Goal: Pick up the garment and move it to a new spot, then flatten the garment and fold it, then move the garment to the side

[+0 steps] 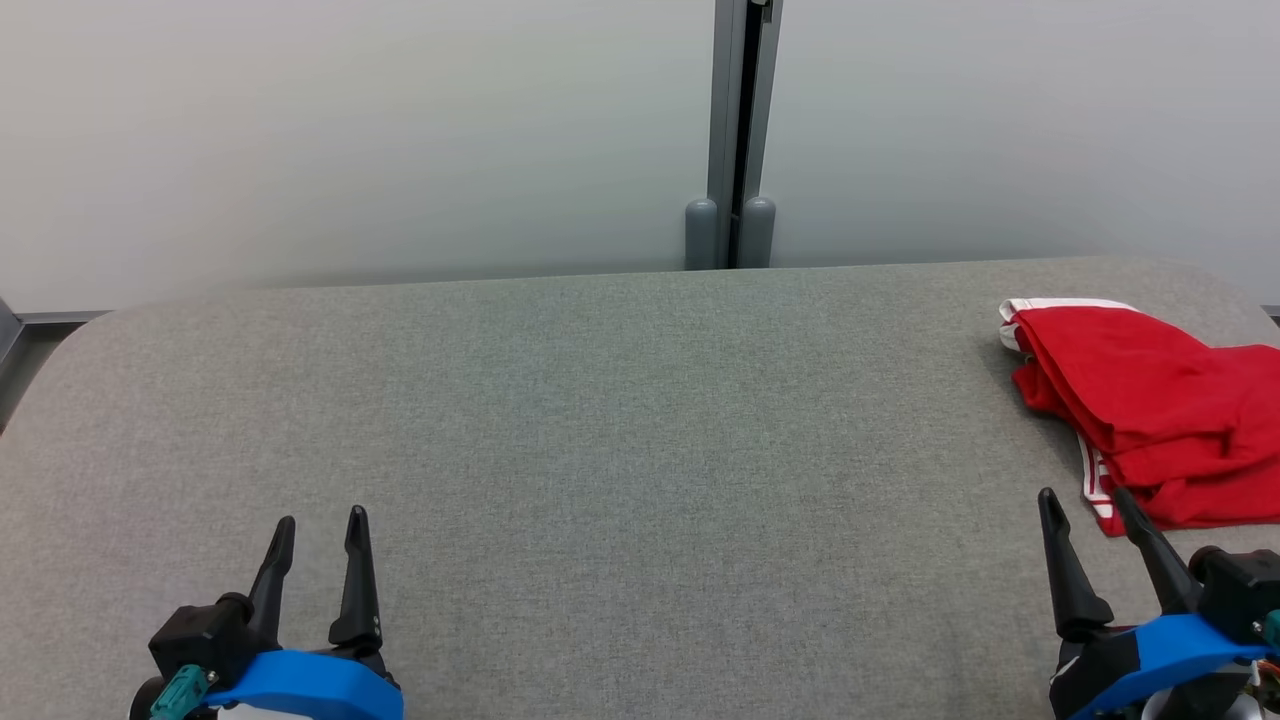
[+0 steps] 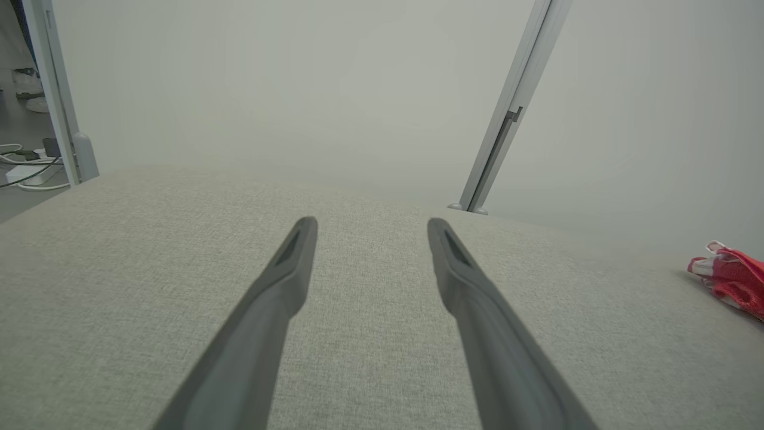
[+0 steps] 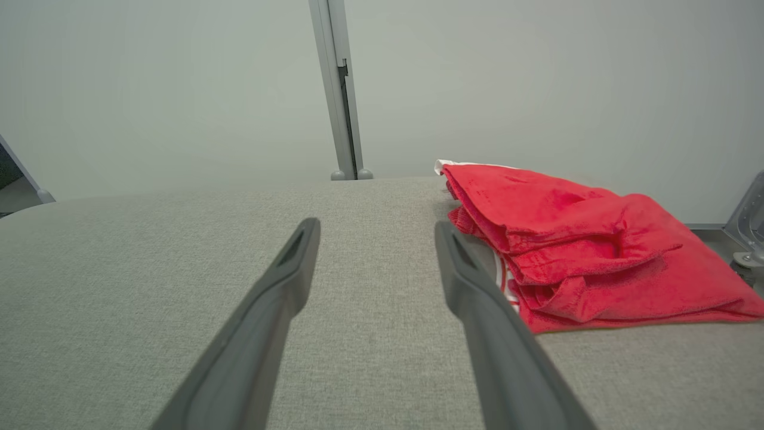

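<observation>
The garment is red with white trim, lying in a loosely folded heap at the far right of the grey fabric table, partly cut off by the head view's right edge. In the right wrist view the garment lies just right of the right finger. My right gripper stands open at the lower right, its tips just short of the garment's near edge, nothing between them. My left gripper is open at the lower left, far from the garment, which shows small at the left wrist view's right edge.
A pale wall with a grey vertical post rises behind the table's far edge. The table's corners are rounded. Cables and a power strip lie on the floor beyond the table's left end.
</observation>
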Motion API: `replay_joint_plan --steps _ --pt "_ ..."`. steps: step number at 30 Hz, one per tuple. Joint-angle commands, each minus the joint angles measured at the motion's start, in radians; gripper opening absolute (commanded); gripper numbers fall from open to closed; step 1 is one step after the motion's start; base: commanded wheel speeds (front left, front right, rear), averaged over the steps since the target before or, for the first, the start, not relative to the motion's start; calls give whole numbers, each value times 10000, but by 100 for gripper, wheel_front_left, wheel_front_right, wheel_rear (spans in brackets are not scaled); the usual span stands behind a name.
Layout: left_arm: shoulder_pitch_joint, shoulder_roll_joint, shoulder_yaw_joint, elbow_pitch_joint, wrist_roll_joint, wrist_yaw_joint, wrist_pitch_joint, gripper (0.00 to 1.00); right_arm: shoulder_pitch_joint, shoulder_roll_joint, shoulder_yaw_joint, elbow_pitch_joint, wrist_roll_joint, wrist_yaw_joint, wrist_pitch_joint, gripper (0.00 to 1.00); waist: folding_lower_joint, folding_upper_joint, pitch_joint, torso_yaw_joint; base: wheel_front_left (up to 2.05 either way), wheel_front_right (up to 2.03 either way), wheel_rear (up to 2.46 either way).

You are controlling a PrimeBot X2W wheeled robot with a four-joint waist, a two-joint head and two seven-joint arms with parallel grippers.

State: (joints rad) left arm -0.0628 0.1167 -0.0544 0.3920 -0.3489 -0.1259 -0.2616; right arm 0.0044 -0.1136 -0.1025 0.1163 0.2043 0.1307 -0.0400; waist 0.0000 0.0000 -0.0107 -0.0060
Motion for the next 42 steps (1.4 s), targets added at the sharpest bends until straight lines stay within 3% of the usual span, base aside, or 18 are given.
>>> replay_joint_plan --steps 1,34,35,42 --pt "88 9 -36 67 46 -61 -43 100 101 -69 7 52 32 1 -71 100 0 0 9 -1 0 0 0" --pt "-111 170 -279 152 -224 -52 -44 100 -425 -423 531 997 363 1 -766 100 0 0 51 -1 0 0 0" --pt "-12 111 -257 192 -201 -33 7 0 -245 -346 528 1004 295 0 -714 0 1 0 51 -2 0 0 0" --pt "266 -58 -168 491 -668 -33 206 0 -106 -156 500 1443 776 0 -529 0 2 0 52 -1 0 0 0"
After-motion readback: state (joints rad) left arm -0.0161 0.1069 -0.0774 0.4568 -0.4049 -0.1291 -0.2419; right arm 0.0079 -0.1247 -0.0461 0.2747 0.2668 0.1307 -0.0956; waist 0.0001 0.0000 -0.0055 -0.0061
